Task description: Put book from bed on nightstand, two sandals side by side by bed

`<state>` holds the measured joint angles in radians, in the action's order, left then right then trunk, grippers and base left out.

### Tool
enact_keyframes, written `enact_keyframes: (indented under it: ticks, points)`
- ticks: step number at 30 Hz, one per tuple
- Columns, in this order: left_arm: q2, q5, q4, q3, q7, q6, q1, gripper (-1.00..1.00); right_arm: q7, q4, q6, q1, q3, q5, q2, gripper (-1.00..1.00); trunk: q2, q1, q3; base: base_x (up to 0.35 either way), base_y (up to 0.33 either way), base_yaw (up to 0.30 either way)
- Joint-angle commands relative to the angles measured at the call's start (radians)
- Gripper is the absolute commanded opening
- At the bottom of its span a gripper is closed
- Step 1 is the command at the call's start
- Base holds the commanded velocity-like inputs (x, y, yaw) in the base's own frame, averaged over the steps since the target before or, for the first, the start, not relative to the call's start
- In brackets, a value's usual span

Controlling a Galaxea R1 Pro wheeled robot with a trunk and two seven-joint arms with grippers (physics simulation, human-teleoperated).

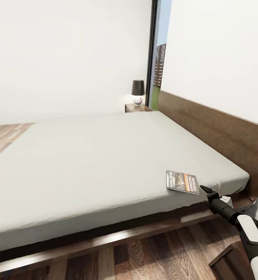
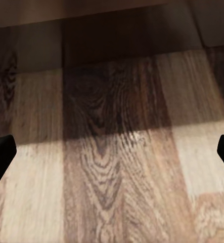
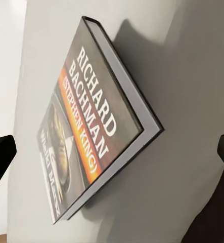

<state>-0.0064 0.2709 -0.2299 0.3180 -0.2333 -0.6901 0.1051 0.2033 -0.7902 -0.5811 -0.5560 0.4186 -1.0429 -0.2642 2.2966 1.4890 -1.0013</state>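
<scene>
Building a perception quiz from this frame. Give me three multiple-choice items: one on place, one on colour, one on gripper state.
1. Where does the book lie?
A. on the mattress, near the corner by the headboard
B. on the floor
C. on the nightstand

2. What colour is the lamp shade?
A. white
B. black
C. blue

3. How is the right gripper?
A. shut on the book
B. open, close to the book
C. shut, far from the book

Answers: 1 A, it rests flat on the grey bed. 2 B, dark shade over a white base. 3 B, its fingers stand wide apart with the book between them, ungrasped.

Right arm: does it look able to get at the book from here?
Probably yes. The right tool sits open just short of the book, which lies flat near the bed edge with nothing between.
</scene>
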Motion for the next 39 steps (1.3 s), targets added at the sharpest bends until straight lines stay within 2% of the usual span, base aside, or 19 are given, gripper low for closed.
enact_keyframes:
  ticks: [1, 17, 39]
  points:
    - [0.0, 0.007, 0.0, 0.009, -0.005, -0.003, 0.001, 1.0, 0.003, 0.0, -0.006, -0.001, 0.003, 0.0, 0.0, 1.0, 0.008, 0.004, -0.004, 0.0, 0.0, 0.0]
    - [0.0, 0.007, -0.005, 0.01, -0.005, -0.005, 0.001, 1.0, 0.003, 0.0, -0.006, -0.001, 0.003, 0.001, 0.0, 1.0, 0.12, 0.065, -0.054, 0.0, 0.0, 0.0]
    - [-0.003, 0.005, -0.009, 0.013, -0.006, -0.005, 0.001, 1.0, 0.005, 0.0, -0.006, -0.001, 0.003, 0.0, 0.0, 1.0, 0.12, 0.065, -0.054, 0.064, 0.0, 0.0]
